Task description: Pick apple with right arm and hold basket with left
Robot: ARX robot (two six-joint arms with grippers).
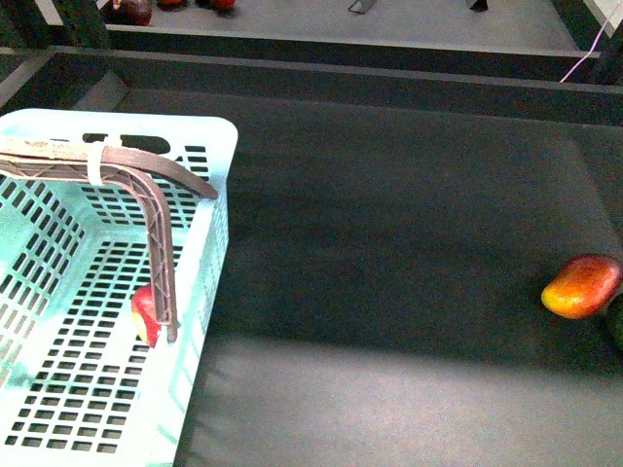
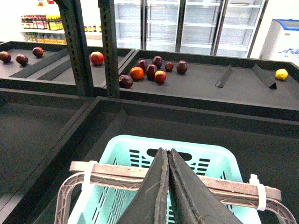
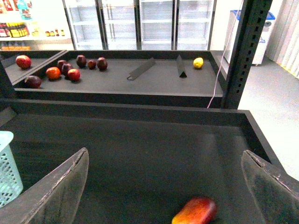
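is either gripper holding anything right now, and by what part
The left gripper is shut over the basket at its brown handle. The right gripper is open and empty.

front looks down, wrists face shelves

Red-and-yellow mango [image 1: 581, 286] on the dark mat [image 1: 409, 243] — dark green fruit [image 1: 616, 322] just beside it.

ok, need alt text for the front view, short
A light aqua slotted basket sits at the left on a dark tray surface, with a red apple inside, partly hidden behind the basket's brown ribbed handle. A red-and-yellow mango-like fruit lies at the far right edge. No claw shows.
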